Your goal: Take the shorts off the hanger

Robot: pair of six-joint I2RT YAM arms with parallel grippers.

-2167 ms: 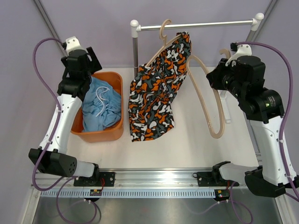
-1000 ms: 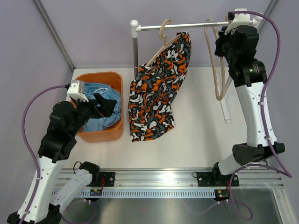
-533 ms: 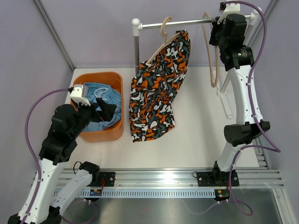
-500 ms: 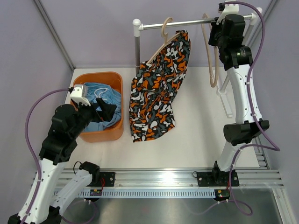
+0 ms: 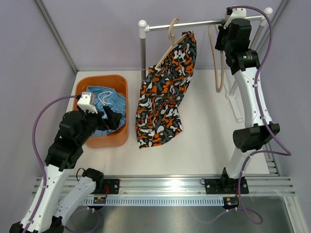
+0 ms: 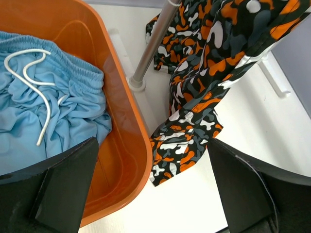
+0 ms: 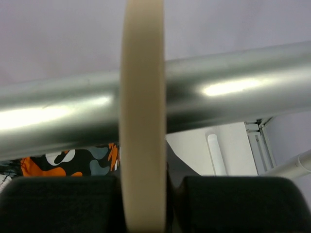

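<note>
The camouflage shorts hang from a beige hanger on the metal rail, their hem resting on the table. They also show in the left wrist view. The light blue shorts with a white drawstring lie in the orange bin, also seen in the left wrist view. My left gripper is open and empty above the bin's near right corner. My right gripper is shut on an empty beige hanger held against the rail.
The rail's upright post stands between the bin and the camouflage shorts, its foot by the bin's wall. A white rack foot lies on the table at the right. Purple walls close in the back and sides.
My right arm has moved the empty hanger from above the table's right side back to the rail. My left arm has drawn back from over the bin to its near right corner.
</note>
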